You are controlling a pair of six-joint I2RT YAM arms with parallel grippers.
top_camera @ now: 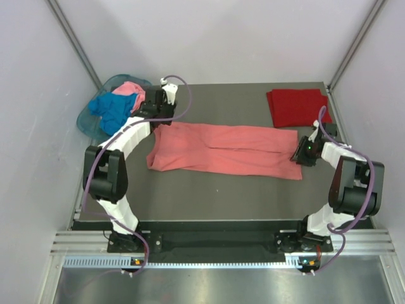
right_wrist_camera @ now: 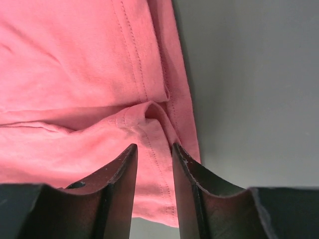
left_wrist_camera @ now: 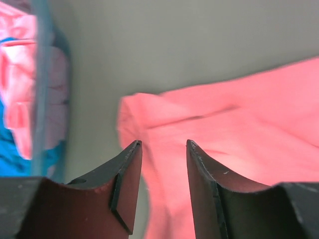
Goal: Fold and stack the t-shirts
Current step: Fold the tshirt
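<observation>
Salmon-coral cotton t-shirt [top_camera: 221, 149]: lies flat on the dark grey table top [top_camera: 209, 196], folded lengthwise into a long band. It runs left to right across the middle, between the two arms.

Left gripper [left_wrist_camera: 163, 144]: fingers partly open, nothing between them. It is poised over the shirt's far left corner, with cloth showing below and to the right of the tips. Cannot tell whether the tips touch the cloth.

Right gripper [right_wrist_camera: 153, 147]: fingers parted by a narrower gap, not pinching anything. The tips are over the shirt's right end, just inside the stitched hem. A small ridge of cloth stands up just ahead of them. Bare table lies to the right of the hem.

Outward from the left gripper: translucent teal plastic basket [top_camera: 85, 120], just beside it at the table's far left corner. It holds a crumpled bright blue t-shirt [top_camera: 111, 109] and a light pink t-shirt [top_camera: 130, 88].

Behind the right gripper: dark red t-shirt [top_camera: 296, 106], folded to a rough square at the far right corner, apart from the salmon one.
</observation>
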